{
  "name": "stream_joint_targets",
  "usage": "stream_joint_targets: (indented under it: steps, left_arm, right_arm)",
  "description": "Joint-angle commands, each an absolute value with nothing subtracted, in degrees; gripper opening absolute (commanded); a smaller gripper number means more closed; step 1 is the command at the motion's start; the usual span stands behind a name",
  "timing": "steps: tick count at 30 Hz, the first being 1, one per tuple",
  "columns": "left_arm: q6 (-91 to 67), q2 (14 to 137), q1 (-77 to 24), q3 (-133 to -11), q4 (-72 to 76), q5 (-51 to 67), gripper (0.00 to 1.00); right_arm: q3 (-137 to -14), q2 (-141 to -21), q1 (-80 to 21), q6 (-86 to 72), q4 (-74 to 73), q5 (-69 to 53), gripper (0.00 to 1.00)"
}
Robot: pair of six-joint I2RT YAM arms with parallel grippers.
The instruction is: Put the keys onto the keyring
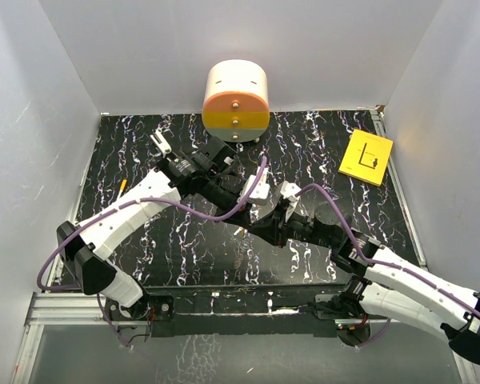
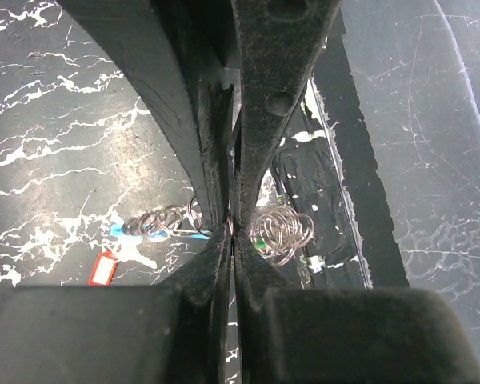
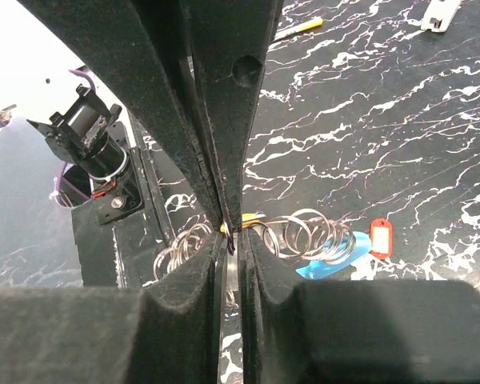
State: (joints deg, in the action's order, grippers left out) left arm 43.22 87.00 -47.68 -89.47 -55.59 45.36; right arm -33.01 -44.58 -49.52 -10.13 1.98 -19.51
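Over the middle of the black white-veined desk, the left hand and right hand are both closed well above the silver coiled-wire keyring, with its blue-headed key at 4 o'clock of the right hand.

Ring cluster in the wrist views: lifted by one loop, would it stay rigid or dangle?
Probably dangle: the ring cluster looks like several thin wire loops linked loosely, so it should sag and swing. Likely light, given the fine wire. The blue key head and red tag beside it may flop and snag if attached.
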Motion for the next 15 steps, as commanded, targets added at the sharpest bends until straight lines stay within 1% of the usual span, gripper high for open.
stream_joint_targets:
  steps: [1,11,14,15]
  left_arm:
    - [42.7,86.7,-47.8,-92.9,-54.9,49.8,0.00]
    - [38.6,85.8,-47.8,-92.5,-51.5,47.4,0.00]
    - [36.6,85.1,-47.8,-92.2,-49.2,45.9,0.17]
    - [36.2,84.9,-47.8,-92.1,-48.5,45.2,0.19]
  right_arm:
    - [-35.0,-44.2,-49.8,-9.0,5.4,-19.6,0.09]
    - [-33.8,-39.9,-49.8,-9.5,5.7,-18.0,0.08]
    - [-33.3,-38.6,-49.8,-10.0,5.7,-17.7,0.08]
    - [-33.0,-38.2,-49.8,-10.1,5.7,-17.6,0.08]
